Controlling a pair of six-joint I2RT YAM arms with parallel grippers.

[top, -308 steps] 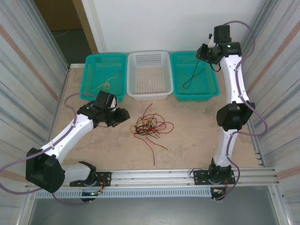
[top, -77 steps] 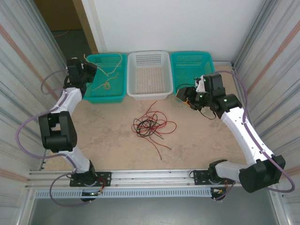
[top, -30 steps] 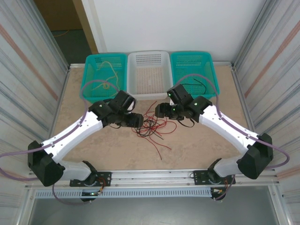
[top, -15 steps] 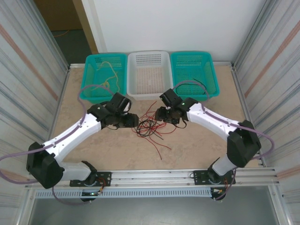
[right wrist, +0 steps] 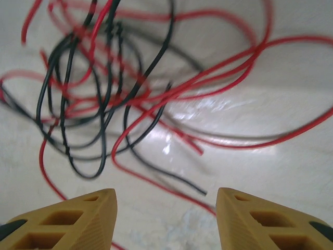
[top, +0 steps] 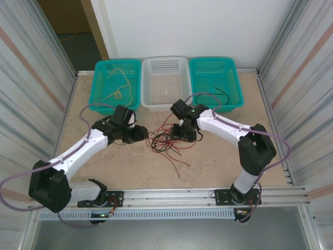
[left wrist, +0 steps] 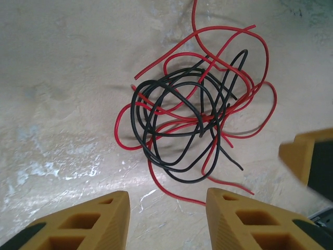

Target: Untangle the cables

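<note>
Cables point(top: 164, 139) clumped; red tail points near-right.

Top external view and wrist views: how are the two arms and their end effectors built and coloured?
The left arm and right arm have white link shells with black joint housings, and a purple-grey hose loops along each. In the wrist views the left end effector and right end effector carry yellow-orange wedge fingers with hollow cut-outs and dark bases.
</note>
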